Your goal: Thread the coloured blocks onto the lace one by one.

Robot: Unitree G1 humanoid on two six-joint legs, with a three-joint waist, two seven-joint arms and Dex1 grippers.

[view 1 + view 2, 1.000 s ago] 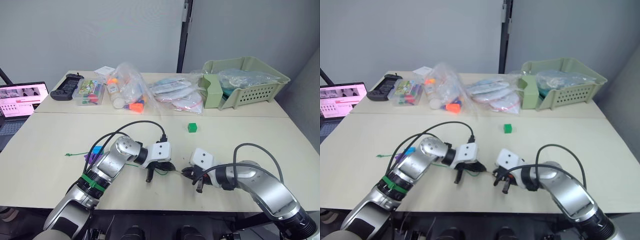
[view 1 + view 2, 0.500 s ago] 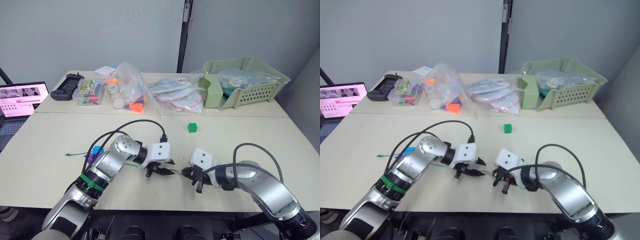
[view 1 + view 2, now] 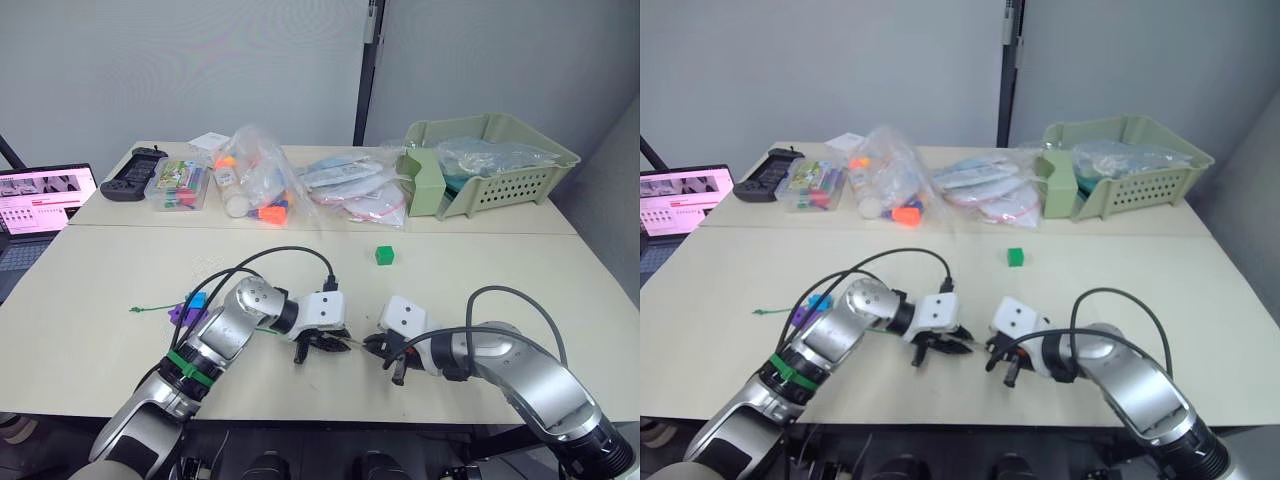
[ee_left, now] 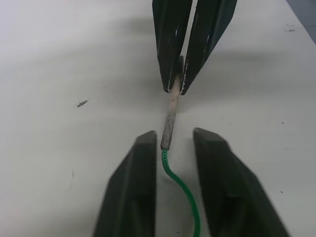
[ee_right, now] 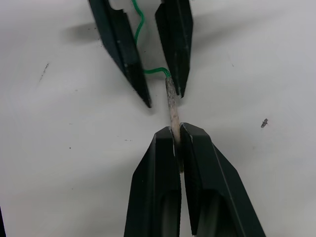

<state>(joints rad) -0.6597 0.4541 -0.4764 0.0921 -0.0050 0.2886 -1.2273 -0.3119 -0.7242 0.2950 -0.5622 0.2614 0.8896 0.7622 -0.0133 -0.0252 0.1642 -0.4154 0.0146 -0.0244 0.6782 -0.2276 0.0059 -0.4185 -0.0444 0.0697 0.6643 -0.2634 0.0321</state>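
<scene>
- Wide pale beige table, two tops butted together; clutter sits along the far edge, working area near the front edge.
- Pale green slotted plastic basket at far right, holding bagged items; clear plastic bags of toys at far centre; open laptop at far left.
- Right gripper: its two black fingers are pinched tight on the outer end of the stiff pale needle-like tip, just above the tabletop.
- Left gripper: fingers spread narrowly, straddling the tip's base where the green cord begins, not visibly clamping it.
- Long thin green lace runs back from the tip under the left arm; its knotted end lies well to the left on the table.
- Blue and purple blocks sit near the left forearm, apparently already on the lace, though I cannot confirm it.
- Small green cube block lies loose, beyond both grippers, well apart from the lace.
- Judgement: a tip handover is under way. Keep the right pinch firm and the tip level, leave enough stiff length exposed for a block's hole, and keep slack in the cord so nothing tugs the tip askew.
</scene>
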